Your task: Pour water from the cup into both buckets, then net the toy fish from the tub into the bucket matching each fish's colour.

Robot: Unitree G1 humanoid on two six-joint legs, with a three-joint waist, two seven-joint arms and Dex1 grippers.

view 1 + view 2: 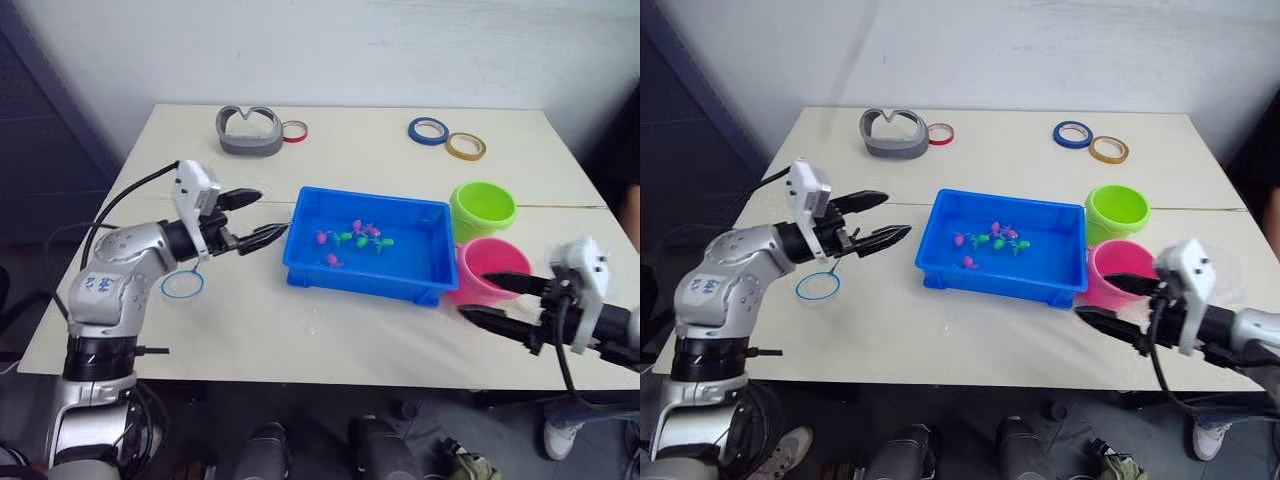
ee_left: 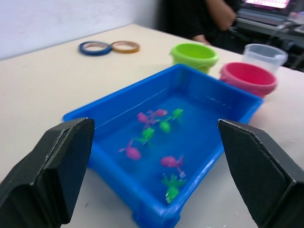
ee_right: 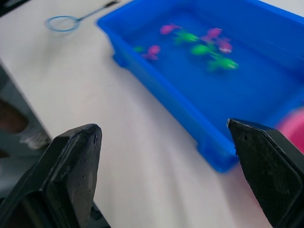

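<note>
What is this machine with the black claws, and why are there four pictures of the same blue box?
It is a robot with two arms. Two pictures come from cameras in its head, two from cameras on its wrists. Each arm ends in a tool with two black fingers: the left tool and the right tool are both open and hold nothing. On the pale table sit a bright blue plastic tub with tiny pink and green toy fish, a lime green bucket, a pink bucket, a clear plastic cup, and a small light-blue net.
</note>
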